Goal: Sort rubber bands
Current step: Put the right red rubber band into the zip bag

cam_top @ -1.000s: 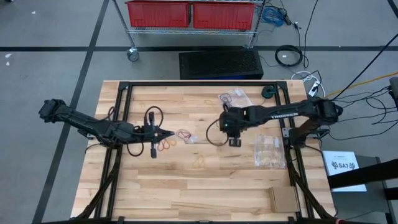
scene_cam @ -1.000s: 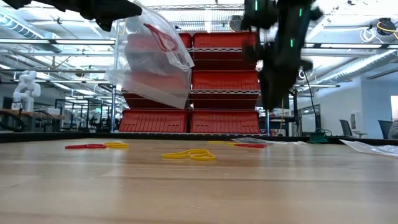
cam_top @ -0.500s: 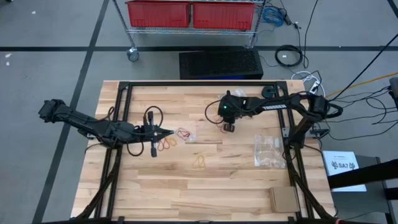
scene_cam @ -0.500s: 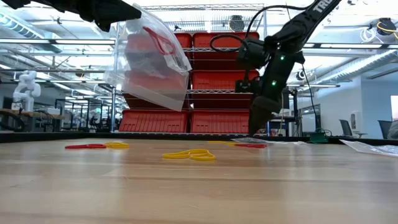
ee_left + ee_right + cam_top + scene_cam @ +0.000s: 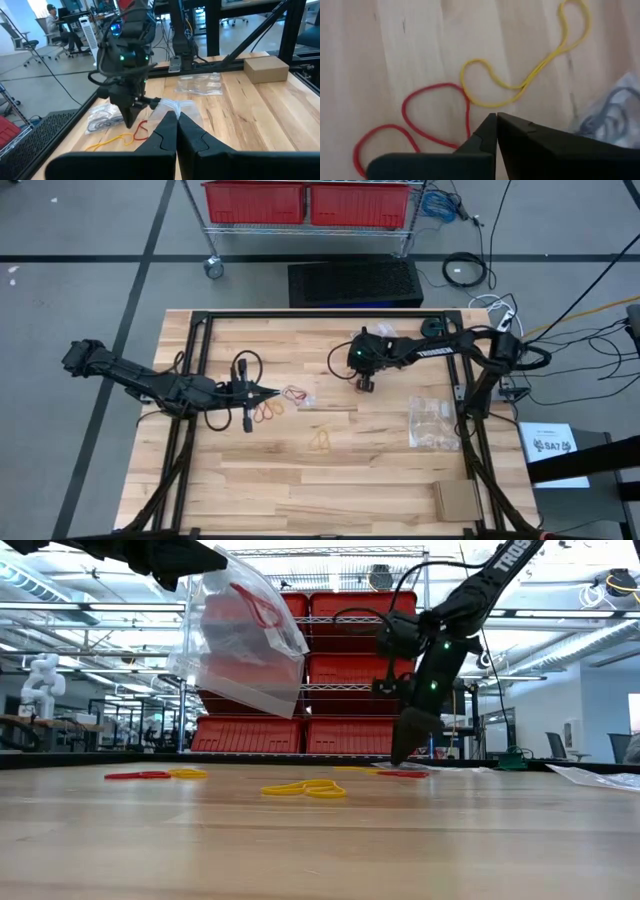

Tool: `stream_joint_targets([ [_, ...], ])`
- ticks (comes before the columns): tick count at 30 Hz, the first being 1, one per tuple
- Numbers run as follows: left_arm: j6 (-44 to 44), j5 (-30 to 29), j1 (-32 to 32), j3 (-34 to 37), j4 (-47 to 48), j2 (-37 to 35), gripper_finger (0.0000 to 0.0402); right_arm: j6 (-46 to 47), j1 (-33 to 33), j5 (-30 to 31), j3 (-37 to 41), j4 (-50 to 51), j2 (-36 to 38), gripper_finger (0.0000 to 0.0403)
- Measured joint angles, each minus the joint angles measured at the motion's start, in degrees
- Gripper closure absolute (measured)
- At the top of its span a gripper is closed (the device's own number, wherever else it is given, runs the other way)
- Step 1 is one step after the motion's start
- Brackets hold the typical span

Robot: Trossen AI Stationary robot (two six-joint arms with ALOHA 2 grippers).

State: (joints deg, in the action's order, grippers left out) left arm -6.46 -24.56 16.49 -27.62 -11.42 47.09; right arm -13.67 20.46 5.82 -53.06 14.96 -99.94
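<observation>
The right claw (image 5: 496, 120), pressed together at the bench (image 5: 380, 480), seemingly pinches the red rubber band (image 5: 420, 125) whose loops trail sideways from its tip, the yellow band (image 5: 530, 75) just ahead.

Even overhead light is falling on the surface (image 5: 330, 480) in the high view; shadows under the arms are lying faint and soft. In the low view, ceiling strips are glaring white, the near wood is blurring out of focus, and the bag (image 5: 245, 640) is catching pale reflections. The left wrist view is showing bright daylight washing out the room behind. The right wrist view is reading soft, its near gripper (image 5: 496, 117) looking dark and unfocused.
</observation>
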Motion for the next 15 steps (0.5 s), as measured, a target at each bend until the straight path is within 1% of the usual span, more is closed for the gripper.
stream_joint_targets([
  [6, 0.00, 0.00, 0.02, 0.00, 0.19, 0.00, 0.0402, -0.61, -1.47, 0.74, -0.18, -0.32, -2.64, 0.0402],
  [11, 0.00, 0.00, 0.02, 0.00, 0.22, 0.00, 0.0402, -3.67, -3.72, 2.46, -0.22, -0.28, -2.80, 0.0402],
  [15, 0.00, 0.00, 0.02, 0.00, 0.20, 0.00, 0.0402, -5.62, -4.77, 2.03, -0.20, -0.11, -2.76, 0.0402],
])
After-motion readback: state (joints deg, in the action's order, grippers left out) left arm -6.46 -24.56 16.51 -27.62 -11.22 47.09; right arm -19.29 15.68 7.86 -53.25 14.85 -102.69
